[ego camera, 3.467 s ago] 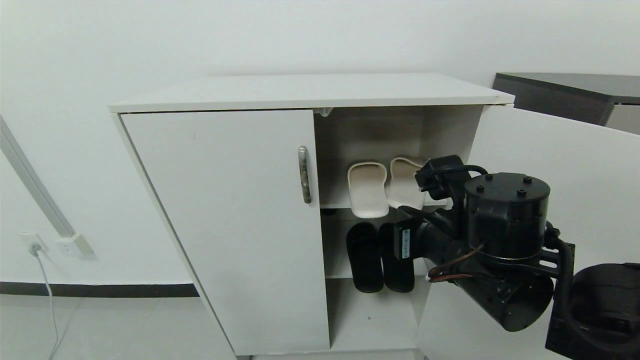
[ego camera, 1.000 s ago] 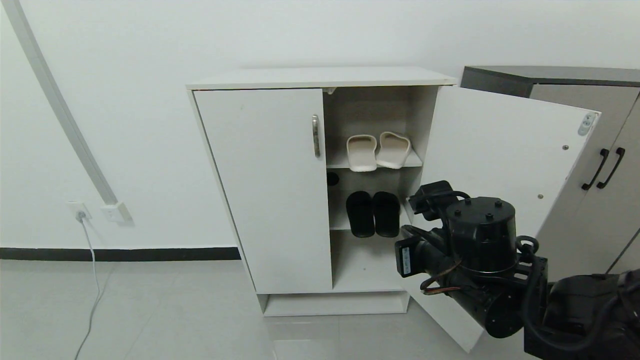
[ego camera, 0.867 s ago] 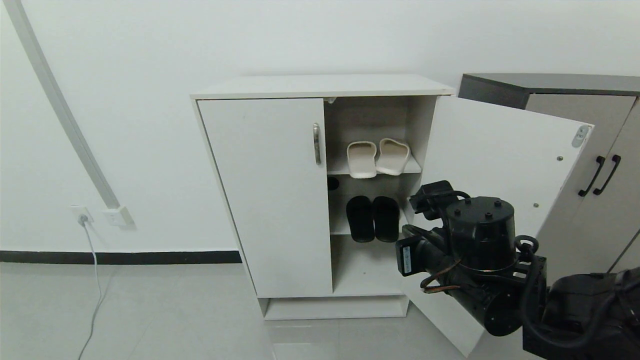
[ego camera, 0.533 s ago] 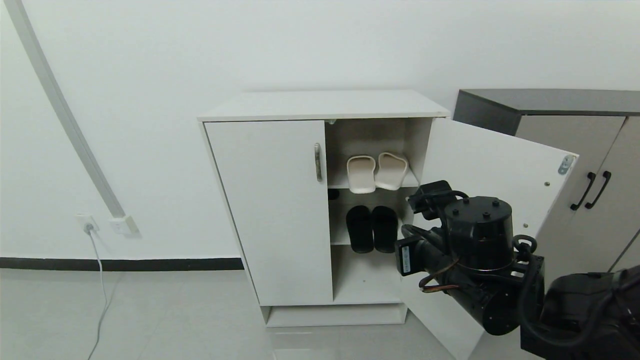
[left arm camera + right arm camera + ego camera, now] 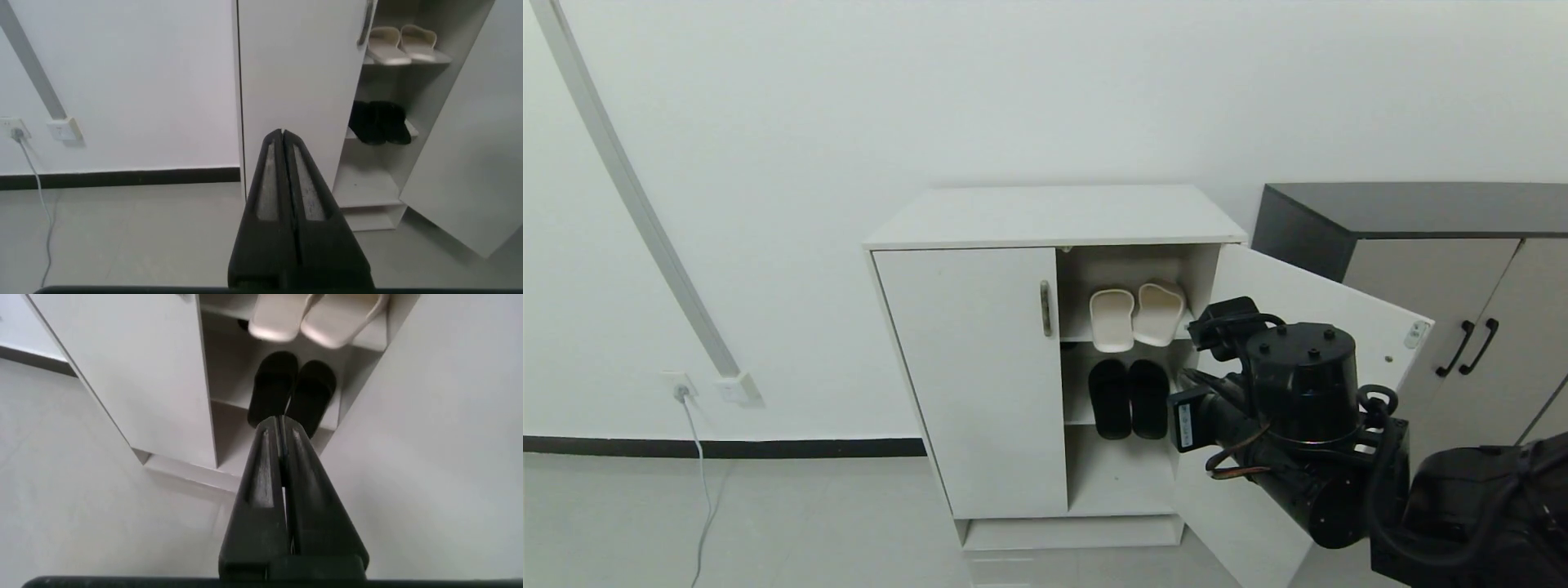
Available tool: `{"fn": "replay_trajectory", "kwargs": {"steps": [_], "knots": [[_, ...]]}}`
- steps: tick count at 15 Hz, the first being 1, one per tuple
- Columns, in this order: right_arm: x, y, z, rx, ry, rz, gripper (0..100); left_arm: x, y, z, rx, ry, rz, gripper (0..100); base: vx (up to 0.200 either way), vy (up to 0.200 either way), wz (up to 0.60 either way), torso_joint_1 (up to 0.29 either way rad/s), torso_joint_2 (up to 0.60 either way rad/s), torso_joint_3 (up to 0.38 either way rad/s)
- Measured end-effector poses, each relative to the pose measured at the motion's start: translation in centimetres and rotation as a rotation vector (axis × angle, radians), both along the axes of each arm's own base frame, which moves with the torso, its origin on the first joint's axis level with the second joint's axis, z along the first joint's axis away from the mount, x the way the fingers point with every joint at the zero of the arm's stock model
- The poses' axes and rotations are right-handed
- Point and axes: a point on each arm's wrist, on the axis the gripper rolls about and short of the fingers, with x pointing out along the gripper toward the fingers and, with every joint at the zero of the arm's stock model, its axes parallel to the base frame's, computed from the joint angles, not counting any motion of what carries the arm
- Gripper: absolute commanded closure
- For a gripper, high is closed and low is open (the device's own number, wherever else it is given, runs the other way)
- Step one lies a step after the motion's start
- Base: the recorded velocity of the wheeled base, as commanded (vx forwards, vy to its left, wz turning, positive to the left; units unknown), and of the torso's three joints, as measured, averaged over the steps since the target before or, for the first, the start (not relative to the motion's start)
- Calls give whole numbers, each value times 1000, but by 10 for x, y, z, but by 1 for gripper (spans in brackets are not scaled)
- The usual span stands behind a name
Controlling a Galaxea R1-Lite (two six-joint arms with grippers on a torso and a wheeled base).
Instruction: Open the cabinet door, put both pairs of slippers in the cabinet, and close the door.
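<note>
**In front of the cabinet: both grippers pressed together**

The right gripper (image 5: 283,425), fingers together, points toward the black slippers (image 5: 292,388), well apart from them. The left gripper (image 5: 282,137), likewise closed, faces the shut left door (image 5: 298,73). Inside the cabinet (image 5: 1054,216), beige slippers (image 5: 1135,314) sit on the top shelf, with the black pair at their 6 o'clock. The right door (image 5: 1380,347) stands open toward 4 o'clock.

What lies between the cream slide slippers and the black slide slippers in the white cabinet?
Only the white shelf board carrying the cream slippers, then open air down to the black slippers, seen in the head view.
</note>
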Motion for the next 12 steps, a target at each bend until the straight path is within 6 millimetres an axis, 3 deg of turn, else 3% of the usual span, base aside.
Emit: {"fn": "replay_trajectory", "kwargs": {"steps": [12], "knots": [[1, 0, -3, -7, 9, -2, 100, 0, 0, 0, -1, 0, 0, 100, 0, 0, 0, 217, -537, -323]]}}
